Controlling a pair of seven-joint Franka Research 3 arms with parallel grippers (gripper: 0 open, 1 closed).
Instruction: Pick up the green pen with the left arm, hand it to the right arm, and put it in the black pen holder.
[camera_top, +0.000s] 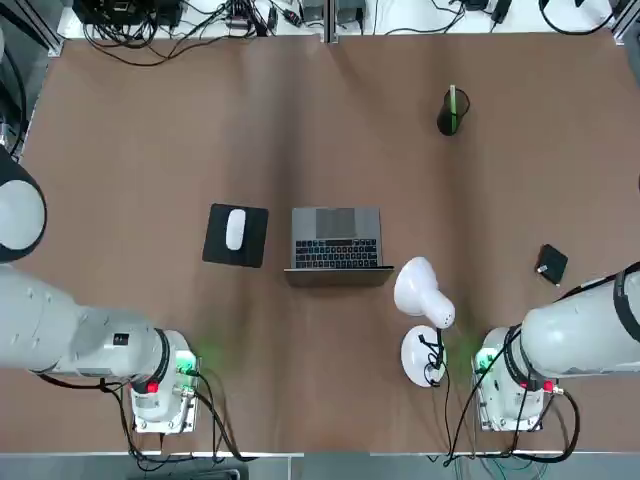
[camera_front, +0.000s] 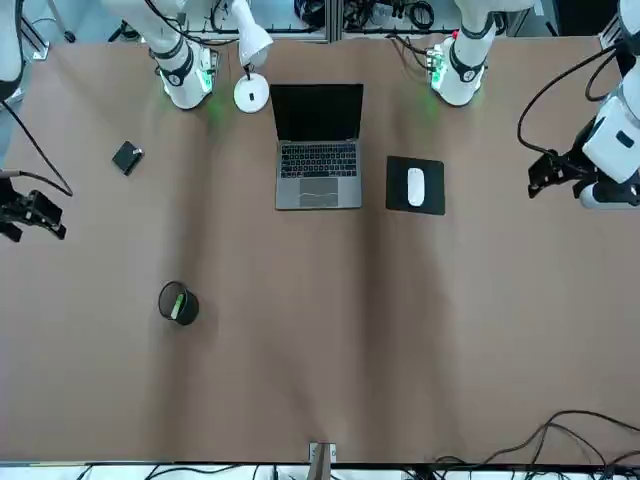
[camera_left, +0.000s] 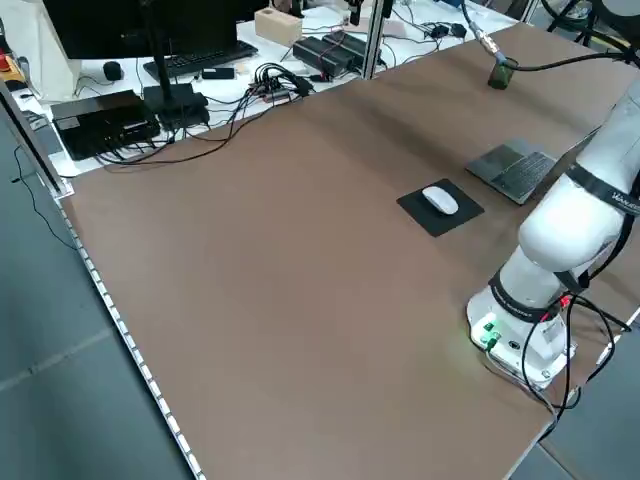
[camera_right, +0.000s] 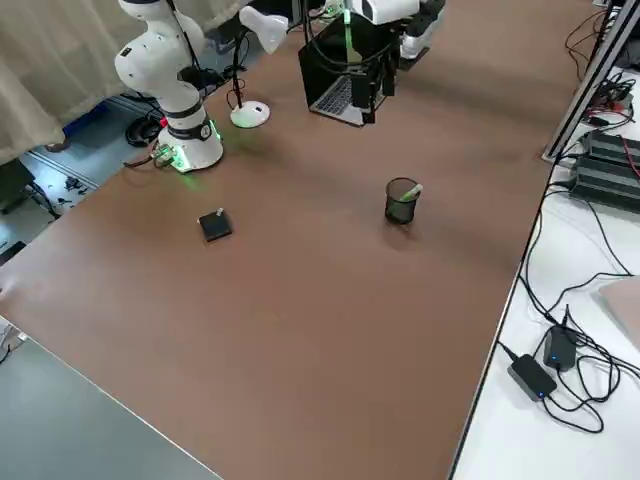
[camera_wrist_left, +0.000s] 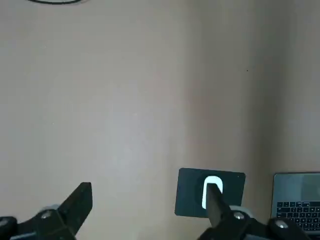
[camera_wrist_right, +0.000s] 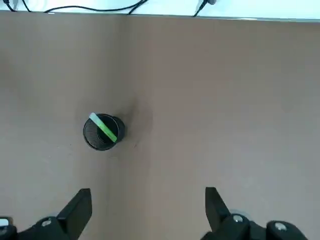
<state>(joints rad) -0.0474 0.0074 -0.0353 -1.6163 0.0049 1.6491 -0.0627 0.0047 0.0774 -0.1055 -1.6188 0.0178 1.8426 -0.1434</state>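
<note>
Green pen (camera_wrist_right: 103, 127) leans inside the black pen holder (camera_wrist_right: 121, 131) on the surface (camera_top: 330, 380), its end poking past the rim; task looks done. Right end effector (camera_wrist_right: 149, 212) is open and empty, out at the robot's right side of the surface; left end effector (camera_wrist_left: 150, 212), likewise spread with nothing in it, is off at the left side. Main risk: an arm swinging low might clip that protruding end and tip the light-looking cup, spilling the pen.

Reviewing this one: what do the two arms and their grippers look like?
Both arms are glossy white with dark bands at the joints, black cables and green-lit bases. The left gripper and right gripper are black, each with two blocky, tapering fingers and silvery screws.
</note>
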